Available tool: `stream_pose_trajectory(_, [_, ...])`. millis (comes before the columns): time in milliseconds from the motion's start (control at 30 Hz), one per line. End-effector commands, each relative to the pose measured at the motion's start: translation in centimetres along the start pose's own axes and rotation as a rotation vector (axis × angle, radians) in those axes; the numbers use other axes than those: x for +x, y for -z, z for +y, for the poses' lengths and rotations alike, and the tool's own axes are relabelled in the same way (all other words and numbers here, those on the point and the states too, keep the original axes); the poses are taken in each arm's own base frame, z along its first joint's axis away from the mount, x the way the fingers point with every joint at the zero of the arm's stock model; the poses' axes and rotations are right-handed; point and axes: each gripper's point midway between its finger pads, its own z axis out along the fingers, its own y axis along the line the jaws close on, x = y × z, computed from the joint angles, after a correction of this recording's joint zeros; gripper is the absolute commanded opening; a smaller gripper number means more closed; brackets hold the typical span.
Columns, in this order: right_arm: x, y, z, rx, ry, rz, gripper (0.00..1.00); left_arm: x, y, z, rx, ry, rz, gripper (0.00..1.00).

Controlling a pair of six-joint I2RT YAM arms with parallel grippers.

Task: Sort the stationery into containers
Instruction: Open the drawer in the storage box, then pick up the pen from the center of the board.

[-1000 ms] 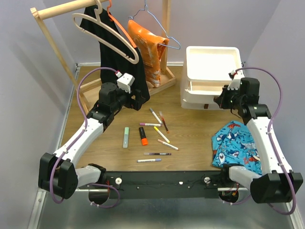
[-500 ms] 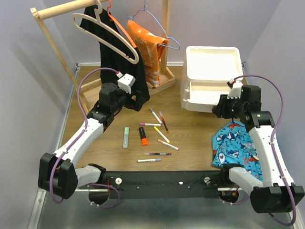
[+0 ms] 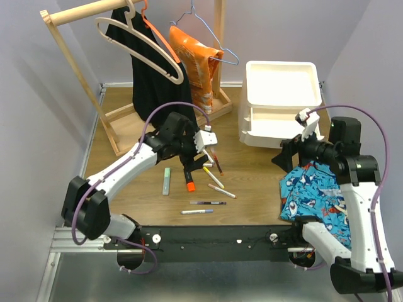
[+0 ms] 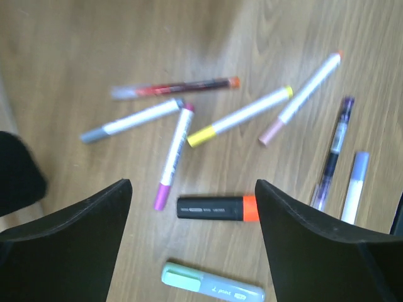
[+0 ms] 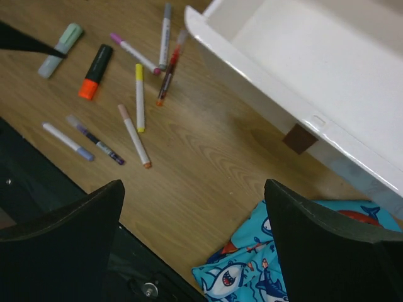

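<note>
Now, top view: my left gripper (image 3: 196,167) has swung across from the rack (image 3: 82,11) side and hangs low over the far end of the pens (image 3: 213,178); my right gripper (image 3: 282,158) has let go at the unit (image 3: 277,104) and backed off toward the cloth (image 3: 312,189); the middle drawer (image 3: 271,129) stands pulled out. Reading: a container is ready, nothing looks sorted yet, and the first pick likely falls to the left arm. All stationery lies on the table (image 3: 252,182), well apart from the unit.

Left wrist view: jaws spread wide, nothing between them; the orange highlighter (image 4: 217,207) lies crosswise in the gap below; the green highlighter (image 4: 211,290) sits at the bottom edge. Count: seven pens, two highlighters. Pens by colour: grey cap, magenta cap, yellow cap, peach end, dark red barrel, dark purple barrel, lilac cap; grey and magenta meet or nearly meet at one end.

Right wrist view: jaws wide apart, empty; drawer (image 5: 302,50) at upper right, a brown tab (image 5: 298,138) under its front lip, clear of my fingers; the same nine items on the wood at upper left; cloth at the lower edge. One unit, one drawer out; no pot or eraser visible in any view.
</note>
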Motion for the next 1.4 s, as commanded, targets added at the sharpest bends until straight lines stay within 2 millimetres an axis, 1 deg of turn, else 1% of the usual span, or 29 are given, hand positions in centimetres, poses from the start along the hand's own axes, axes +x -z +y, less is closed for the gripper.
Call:
stream_pose_trajectory(0, [-1.5, 2.6, 2.9, -0.091, 0.157, -0.084, 1.00, 3.8, -1.3, -2.0, 0.161, -0.091, 0.183, 0.82])
stream_pose_trajectory(67, [-3.2, 3.3, 2.9, -0.064, 0.173, -0.146, 1.00, 4.3, -1.9, -1.5, 0.164, -0.099, 0.211, 0.81])
stream_pose_trajectory(100, [-4.9, 3.6, 2.5, -0.036, 0.204, -0.211, 1.00, 4.7, -2.1, -1.1, 0.152, -0.109, 0.235, 0.80])
stream_pose_trajectory(133, [-5.5, 3.7, 2.2, -0.002, 0.188, -0.255, 1.00, 5.1, -2.5, -0.8, 0.153, -0.125, 0.254, 0.79])
stream_pose_trajectory(167, [-6.3, 3.7, 1.7, 0.037, 0.051, -0.306, 1.00, 5.3, -2.7, -0.5, 0.151, -0.142, 0.267, 0.77])
stream_pose_trajectory(200, [-8.7, 4.4, -0.2, 0.154, 0.029, -0.410, 1.00, 5.7, -2.8, -0.2, 0.149, -0.155, 0.285, 0.74])
stream_pose_trajectory(267, [-10.3, 5.3, -1.0, 0.209, -0.034, -0.488, 1.00, 6.3, -3.3, 0.2, 0.162, -0.208, 0.306, 0.72])
stream_pose_trajectory(333, [-11.2, 5.7, -1.9, 0.253, -0.008, -0.485, 1.00, 6.7, -3.7, 0.5, 0.179, -0.227, 0.321, 0.66])
stream_pose_trajectory(367, [-11.9, 6.0, -2.7, 0.293, 0.042, -0.471, 1.00, 6.7, -3.9, 0.6, 0.190, -0.246, 0.321, 0.64])
stream_pose_trajectory(400, [-11.8, 6.3, -3.9, 0.362, 0.046, -0.454, 1.00, 6.9, -4.0, 0.6, 0.201, -0.243, 0.324, 0.62])
stream_pose_trajectory(500, [-12.5, 7.0, -5.8, 0.464, 0.104, -0.446, 1.00, 6.8, -4.5, 0.3, 0.241, -0.258, 0.301, 0.61])
stream_pose_trajectory(633, [-13.8, 8.3, -6.7, 0.533, 0.106, -0.473, 1.00, 7.2, -5.5, 0.5, 0.259, -0.251, 0.309, 0.61])
stream_pose_trajectory(700, [-14.0, 8.7, -7.2, 0.566, 0.088, -0.495, 1.00, 7.1, -6.0, 1.1, 0.246, -0.248, 0.314, 0.60])
stream_pose_trajectory(733, [-14.0, 9.0, -7.2, 0.579, 0.078, -0.512, 1.00, 7.7, -6.6, 1.2, 0.253, -0.235, 0.330, 0.60])
stream_pose_trajectory(800, [-14.4, 9.4, -7.9, 0.616, 0.022, -0.552, 1.00, 7.9, -7.3, 2.2, 0.227, -0.247, 0.344, 0.60])
stream_pose_trajectory(833, [-14.7, 9.6, -8.0, 0.624, 0.005, -0.565, 1.00, 8.5, -7.9, 2.3, 0.235, -0.239, 0.359, 0.60])
stream_pose_trajectory(867, [-14.9, 9.6, -8.2, 0.626, -0.022, -0.576, 1.00, 8.1, -8.1, 2.9, 0.225, -0.244, 0.356, 0.60])
stream_pose_trajectory(933, [-15.6, 9.7, -8.0, 0.618, -0.021, -0.589, 1.00, 8.7, -8.6, 2.9, 0.243, -0.229, 0.380, 0.59])
stream_pose_trajectory(967, [-15.7, 9.4, -8.1, 0.610, -0.022, -0.586, 1.00, 8.4, -8.8, 3.1, 0.241, -0.229, 0.376, 0.59])
stream_pose_trajectory(1000, [-15.9, 9.4, -8.0, 0.604, -0.017, -0.594, 1.00, 8.5, -8.8, 3.0, 0.250, -0.225, 0.382, 0.59])
stream_pose_trajectory(1100, [-16.0, 9.5, -8.3, 0.621, -0.030, -0.598, 1.00, 9.0, -9.1, 3.1, 0.258, -0.237, 0.393, 0.58])
stream_pose_trajectory(1133, [-16.1, 9.6, -8.4, 0.624, -0.030, -0.600, 1.00, 9.5, -9.3, 3.2, 0.264, -0.239, 0.410, 0.57])
stream_pose_trajectory(1167, [-16.0, 9.5, -8.4, 0.625, -0.029, -0.598, 1.00, 9.5, -9.4, 3.3, 0.265, -0.242, 0.414, 0.55])
stream_pose_trajectory(1200, [-16.0, 9.6, -8.5, 0.629, -0.026, -0.600, 1.00, 9.9, -9.4, 3.1, 0.280, -0.234, 0.430, 0.52])
stream_pose_trajectory(1233, [-16.0, 9.8, -8.4, 0.634, -0.022, -0.603, 1.00, 10.3, -9.6, 3.0, 0.295, -0.224, 0.445, 0.46])
stream_pose_trajectory(1267, [-16.0, 9.7, -8.5, 0.637, -0.021, -0.599, 1.00, 10.3, -9.6, 2.8, 0.305, -0.218, 0.443, 0.43])
stream_pose_trajectory(1333, [-15.9, 10.0, -8.8, 0.659, -0.022, -0.599, 1.00, 10.6, -9.6, 2.1, 0.321, -0.201, 0.449, 0.40])
stream_pose_trajectory(1367, [-15.9, 10.1, -8.9, 0.665, -0.020, -0.601, 1.00, 11.1, -9.6, 1.7, 0.328, -0.194, 0.462, 0.40])
